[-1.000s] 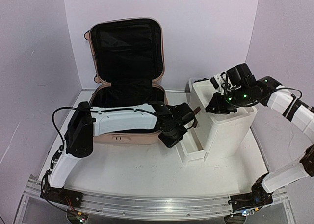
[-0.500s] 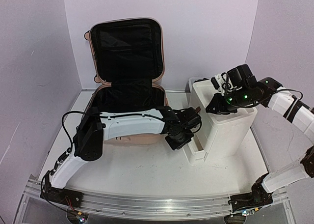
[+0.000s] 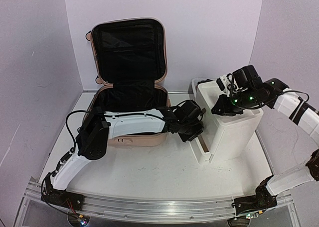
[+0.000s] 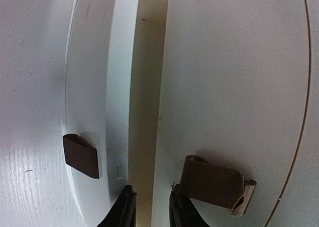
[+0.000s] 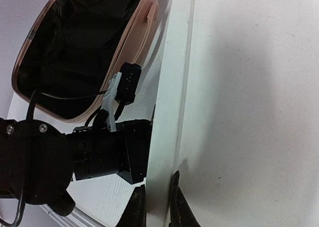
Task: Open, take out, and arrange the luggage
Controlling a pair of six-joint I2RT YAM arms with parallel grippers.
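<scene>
Nearest, the two arm bases are sitting on a metal rail [image 3: 159, 205] along the front edge of the white table [image 3: 149, 170]. Just beyond, the left arm is lying stretched across the table from left to right, with its white forearm passing in front of the luggage [image 3: 127, 140]. The left gripper [image 3: 197, 131] is pointing at the left-facing front of the white drawer cabinet [image 3: 234, 132].

In the left wrist view its black fingertips [image 4: 124, 212] are standing a little apart, showing a narrow gap with nothing pinched in it. Right ahead of them two white front panels are facing the camera with a cream slot between them, and each is carrying a brown tab handle [image 4: 213, 183]. From above, a drawer [image 3: 203, 148] low on the cabinet is jutting slightly out of its front.

Further on, the right arm is arching in from the right side, and the right gripper [image 3: 218, 109] is resting on the cabinet's top at its left edge. In the right wrist view its fingers [image 5: 175, 199] are pressing on either side of the raised lip of that top, pinching it.

Farthest back, the luggage is sitting at the rear left of the table, near the cabinet's left side, and it is wide open. Its pale pink lower shell is lying flat and its lid [image 3: 129, 48] is standing upright against the lavender back wall [image 3: 209, 28]. Black lining is showing in both halves.
</scene>
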